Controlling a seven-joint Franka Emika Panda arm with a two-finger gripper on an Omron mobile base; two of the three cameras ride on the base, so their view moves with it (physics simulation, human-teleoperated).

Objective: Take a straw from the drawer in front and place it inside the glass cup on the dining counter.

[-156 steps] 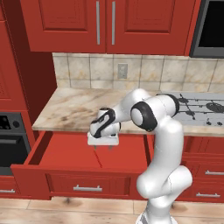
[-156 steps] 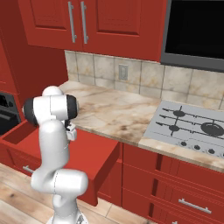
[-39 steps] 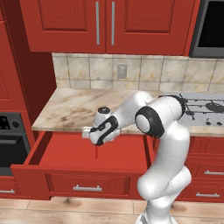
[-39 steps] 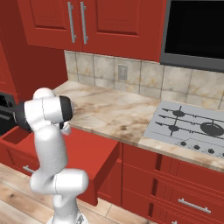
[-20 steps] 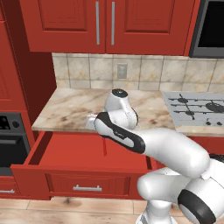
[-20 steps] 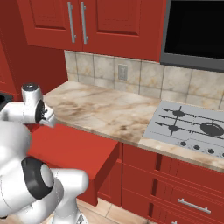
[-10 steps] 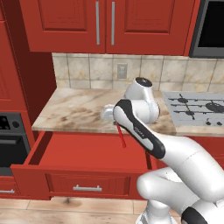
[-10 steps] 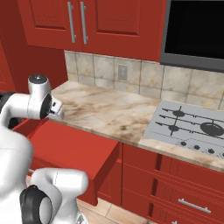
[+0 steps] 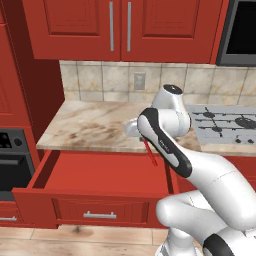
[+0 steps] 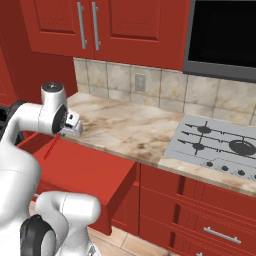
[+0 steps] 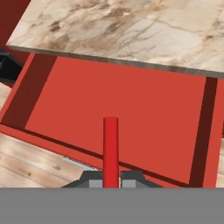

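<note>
The fingers (image 11: 111,180) are clamped on the straw (image 11: 110,148), which points toward 12 o'clock over the open drawer (image 11: 127,109), below the marbled worktop (image 11: 131,28).

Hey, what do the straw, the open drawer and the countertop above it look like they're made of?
The straw, shut between the gripper fingers, looks like smooth matte plastic: uniform bright red, no texture. The drawer looks like red-painted wood, judging by its panelled front and flat even colour; its handle looks like brushed metal. The worktop looks like polished marbled stone, beige with brown veining. All rendered, so these are guesses.
</note>
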